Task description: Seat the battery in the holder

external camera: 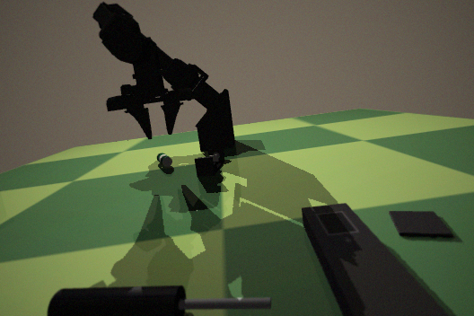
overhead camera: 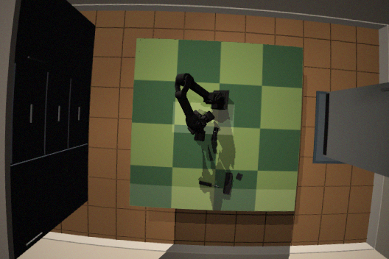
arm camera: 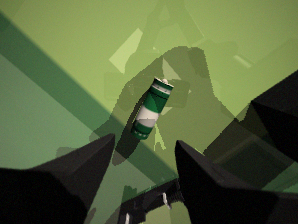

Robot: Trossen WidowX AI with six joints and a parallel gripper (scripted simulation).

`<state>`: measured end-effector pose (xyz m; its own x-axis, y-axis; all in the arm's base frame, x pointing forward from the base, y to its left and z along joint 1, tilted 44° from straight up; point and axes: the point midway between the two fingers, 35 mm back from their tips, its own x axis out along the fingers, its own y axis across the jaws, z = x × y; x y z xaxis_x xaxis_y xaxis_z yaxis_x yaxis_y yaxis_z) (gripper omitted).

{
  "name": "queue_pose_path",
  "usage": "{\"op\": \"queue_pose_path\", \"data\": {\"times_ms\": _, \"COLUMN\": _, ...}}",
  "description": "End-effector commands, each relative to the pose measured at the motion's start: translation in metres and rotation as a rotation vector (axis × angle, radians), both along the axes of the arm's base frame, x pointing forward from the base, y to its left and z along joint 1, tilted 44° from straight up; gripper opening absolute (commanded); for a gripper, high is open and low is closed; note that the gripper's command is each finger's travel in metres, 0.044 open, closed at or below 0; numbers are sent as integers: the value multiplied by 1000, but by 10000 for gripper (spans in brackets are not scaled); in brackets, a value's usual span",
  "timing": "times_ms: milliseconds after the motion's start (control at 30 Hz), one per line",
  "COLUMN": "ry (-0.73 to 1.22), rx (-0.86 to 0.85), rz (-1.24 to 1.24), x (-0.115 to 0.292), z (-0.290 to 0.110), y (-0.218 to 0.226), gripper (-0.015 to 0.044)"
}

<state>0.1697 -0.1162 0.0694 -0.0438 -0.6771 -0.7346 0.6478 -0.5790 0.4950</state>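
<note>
1. Black and two-fingered, the gripper (external camera: 158, 133) hangs above the checkered table top (external camera: 404, 158) with its fingers spread about halfway and nothing between them.
2. Its fingertips (external camera: 147, 133) point down and stand clear of the surface in the exterior view.
3. The battery (arm camera: 152, 108), green with a white band, lies on its side on the table top, below and just beyond the fingers in the wrist view, touching neither of them.
4. In the exterior view the battery (external camera: 165, 161) sits just below and slightly right of the fingertips, left of the arm's base (external camera: 216, 127), inside the arm's shadow.
5. In the wrist view it lies at a slant, one end up and to the right, the other down and to the left.
6. A long dark device (external camera: 359, 261) lies flat at the near right of the table top, well apart from the battery.
7. A small dark square pad (external camera: 419, 223) lies just right of the device.
8. A dark cylinder with a thin grey rod (external camera: 135, 302) lies at the near left edge, its rod pointing right.
9. From the top view the arm (overhead camera: 191, 104) is folded near the table's middle, and the holder (overhead camera: 228, 182) lies beside the gripper.
</note>
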Motion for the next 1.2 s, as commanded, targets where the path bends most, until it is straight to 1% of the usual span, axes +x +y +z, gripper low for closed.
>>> {"op": "queue_pose_path", "data": {"times_ms": 0, "ry": -213, "rx": -31, "rz": -235, "x": -10, "z": -9, "y": -11, "gripper": 238}}
{"op": "queue_pose_path", "data": {"times_ms": 333, "ry": -213, "rx": -30, "rz": -235, "x": -10, "z": -10, "y": -12, "gripper": 238}}
{"op": "queue_pose_path", "data": {"times_ms": 1167, "ry": -213, "rx": -30, "rz": -235, "x": -11, "z": -38, "y": -39, "gripper": 238}}
